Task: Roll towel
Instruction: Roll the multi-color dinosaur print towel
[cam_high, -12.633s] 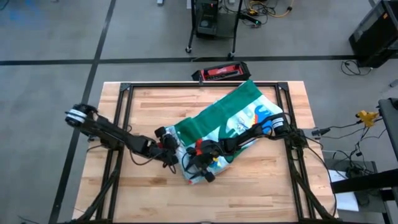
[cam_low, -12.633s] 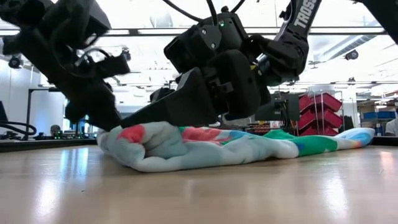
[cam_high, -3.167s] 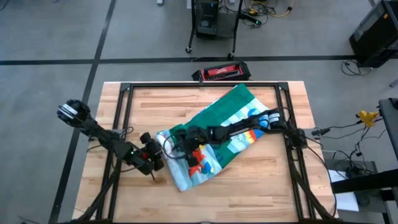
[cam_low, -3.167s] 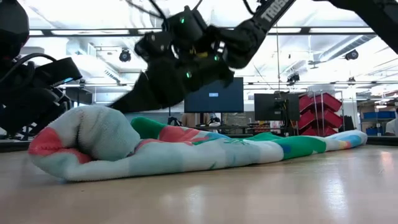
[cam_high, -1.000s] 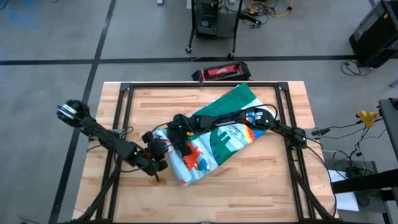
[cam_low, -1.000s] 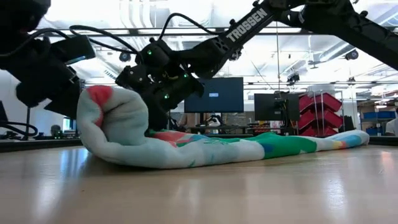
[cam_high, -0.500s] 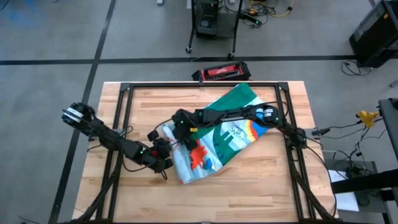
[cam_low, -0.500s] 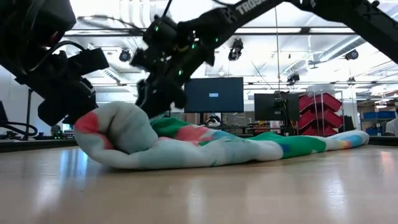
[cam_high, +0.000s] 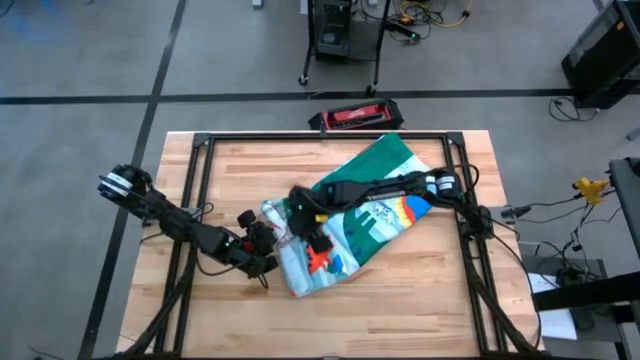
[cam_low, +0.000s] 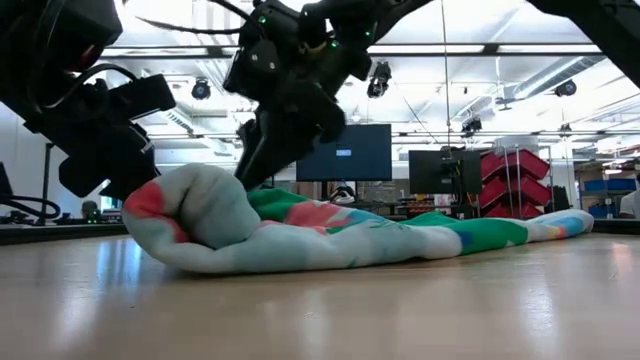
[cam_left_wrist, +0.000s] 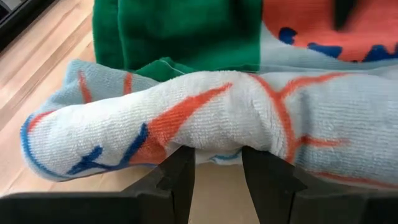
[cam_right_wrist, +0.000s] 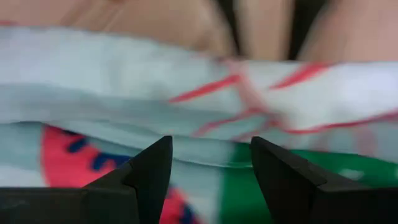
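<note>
1. High view: towel (cam_high: 350, 215) lies diagonally across the wooden table (cam_high: 420, 300), from upper right of the table down to centre-left, green back showing at the upper end, dinosaur print face lower down. Rolled end sits centre-left. Left gripper (cam_high: 268, 243) is at the left edge of that roll. Right gripper (cam_high: 312, 225) is over the roll's top, its arm reaching in from the right. A second ago the right gripper sat further up-left on the towel; it has come down toward the printed face.

2. Low view: roll (cam_low: 190, 220) bulges at left of frame, the rest trailing flat to the right. Left gripper (cam_low: 110, 160) is behind the roll at far left. Right gripper (cam_low: 262, 150) hangs above the roll, tips angled down behind the hump. The roll is lower than a second ago, when it stood lifted.

3. Left wrist view: fingers (cam_left_wrist: 177, 180) part open, towel's rolled edge (cam_left_wrist: 205, 118) resting just above them. The fabric dips into the gap, but I cannot tell whether it is pinched.

4. Right wrist view: fingers (cam_right_wrist: 152, 171) spread apart, nothing between them, towel (cam_right_wrist: 205, 112) just ahead.

5. Judgement: one turn laid down, right arm released and resetting. Most of the length is still unrolled. The loose roll may slacken before the next turn.
</note>
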